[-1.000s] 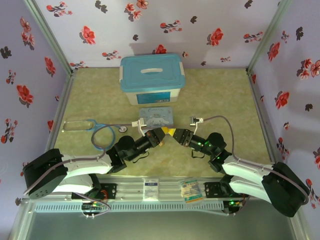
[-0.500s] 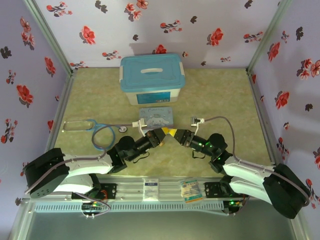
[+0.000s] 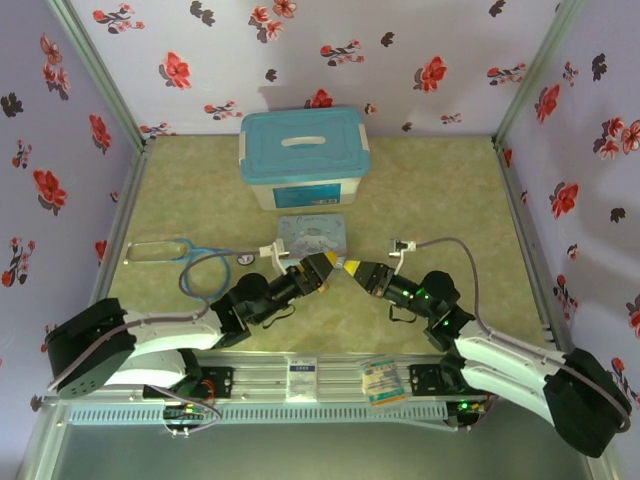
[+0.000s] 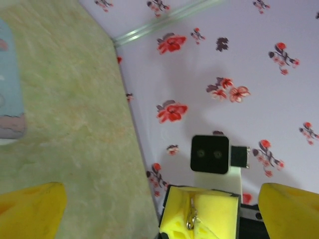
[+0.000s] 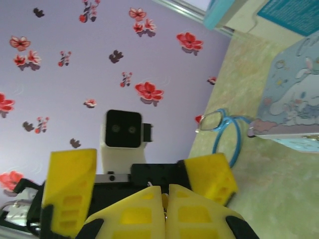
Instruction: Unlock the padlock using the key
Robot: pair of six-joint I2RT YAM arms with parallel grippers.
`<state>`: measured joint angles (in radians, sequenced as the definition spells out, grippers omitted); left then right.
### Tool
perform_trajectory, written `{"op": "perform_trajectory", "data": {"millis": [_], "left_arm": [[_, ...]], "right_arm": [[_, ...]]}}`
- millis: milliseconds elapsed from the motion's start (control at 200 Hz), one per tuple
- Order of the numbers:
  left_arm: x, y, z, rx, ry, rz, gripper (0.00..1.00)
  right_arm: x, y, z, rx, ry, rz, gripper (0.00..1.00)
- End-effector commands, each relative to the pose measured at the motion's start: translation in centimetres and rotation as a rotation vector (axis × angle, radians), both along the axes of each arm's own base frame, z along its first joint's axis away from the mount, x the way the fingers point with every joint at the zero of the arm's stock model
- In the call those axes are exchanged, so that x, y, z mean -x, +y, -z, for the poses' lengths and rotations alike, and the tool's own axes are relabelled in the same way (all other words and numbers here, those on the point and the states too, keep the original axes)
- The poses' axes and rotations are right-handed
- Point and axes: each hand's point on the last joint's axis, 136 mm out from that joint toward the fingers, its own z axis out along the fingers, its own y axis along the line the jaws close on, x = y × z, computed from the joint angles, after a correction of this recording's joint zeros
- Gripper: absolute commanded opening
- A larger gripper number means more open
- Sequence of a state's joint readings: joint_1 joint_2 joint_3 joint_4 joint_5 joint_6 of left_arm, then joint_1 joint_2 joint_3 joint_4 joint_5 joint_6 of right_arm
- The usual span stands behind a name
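Two yellow foam-padded claws tip to tip over mottled green table [image 3: 450,200].
Right gripper [image 3: 352,267] pinched tight on one thin silver key [image 4: 190,217]; left gripper [image 3: 322,266] spread wide, holding nothing; one flat tin [image 3: 312,233] just behind.

key [image 4: 190,215] | thin silver sliver; pinched between yellow pads of right pincer [image 4: 194,229]

Lilac floral walls [image 3: 400,60] around a green marbled tabletop [image 3: 440,190]

Lab test booth: floral-papered walls [image 3: 400,60], aluminium frame [image 3: 95,70], mounting rail [image 3: 250,382].
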<state>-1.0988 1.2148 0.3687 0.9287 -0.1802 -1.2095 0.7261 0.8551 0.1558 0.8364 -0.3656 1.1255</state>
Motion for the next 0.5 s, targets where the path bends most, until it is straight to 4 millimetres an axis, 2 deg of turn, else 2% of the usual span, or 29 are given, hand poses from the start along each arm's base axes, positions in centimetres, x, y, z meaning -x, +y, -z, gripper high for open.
{"op": "perform_trajectory", "data": {"millis": [0,130,230,350,495], "left_arm": [[-1.4,2.5,2.4,-0.167,0.036,-0.128,1.0],[-1.4,3.0,5.4,-0.376,0.059,-0.135,0.99],[-1.4,3.1,8.5,-0.533,0.095,-0.122,0.98],[-1.7,3.4,11.6,-0.519,0.116,-0.146,0.96],[-2.3,2.8,13.3,-0.562,0.083,-0.149,0.97]], "right_arm": [[-1.1,-1.2,2.6,0.113,0.03,0.095,0.0],[-2.1,-3.2,5.3,0.225,0.086,0.213,0.0],[-2.6,-4.7,6.9,0.297,0.123,0.296,0.0],[-2.8,-6.5,8.4,0.356,0.16,0.376,0.0],[-2.5,-7.2,9.0,0.353,0.167,0.401,0.0]]}}
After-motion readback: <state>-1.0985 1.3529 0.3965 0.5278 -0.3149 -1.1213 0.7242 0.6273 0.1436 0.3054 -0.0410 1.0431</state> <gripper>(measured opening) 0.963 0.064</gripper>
